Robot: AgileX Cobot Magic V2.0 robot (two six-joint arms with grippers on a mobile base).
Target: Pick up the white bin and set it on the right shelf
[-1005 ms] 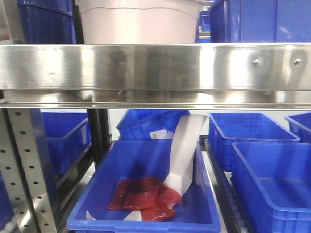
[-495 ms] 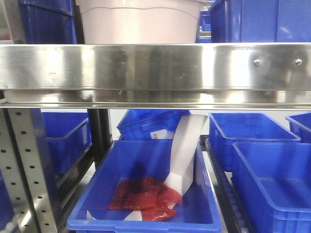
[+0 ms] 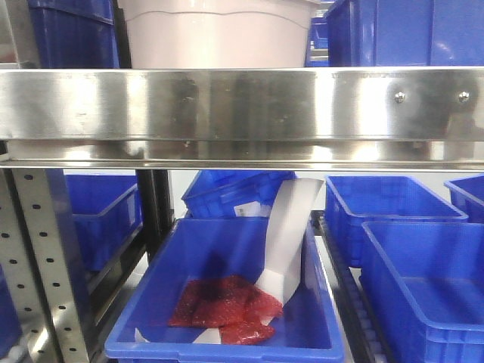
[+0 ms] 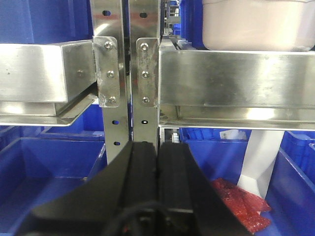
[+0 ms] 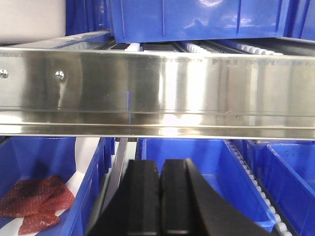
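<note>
In your front view, the white bin (image 3: pixel 217 34) sits at the top centre of the frame, resting on the right shelf (image 3: pixel 242 106) just behind its shiny steel rail, with blue crates on either side. Neither arm appears there. Below the rail, a blue crate (image 3: pixel 227 302) holds red packets (image 3: pixel 223 302) and a white paper strip (image 3: pixel 287 234).

The left wrist view gives you what the front view lacks: the left gripper (image 4: pixel 157 162) at lower centre, its black fingers pressed together with nothing between them, below a perforated upright (image 4: pixel 125 73). The bin appears in the upper right of that frame (image 4: pixel 256 24).

The right wrist view shows the right gripper (image 5: pixel 160 172) at the bottom centre, its fingers likewise closed and empty, under the steel rail (image 5: pixel 157 88). Only a pale edge of the bin (image 5: pixel 29 19) shows in the upper left.
</note>
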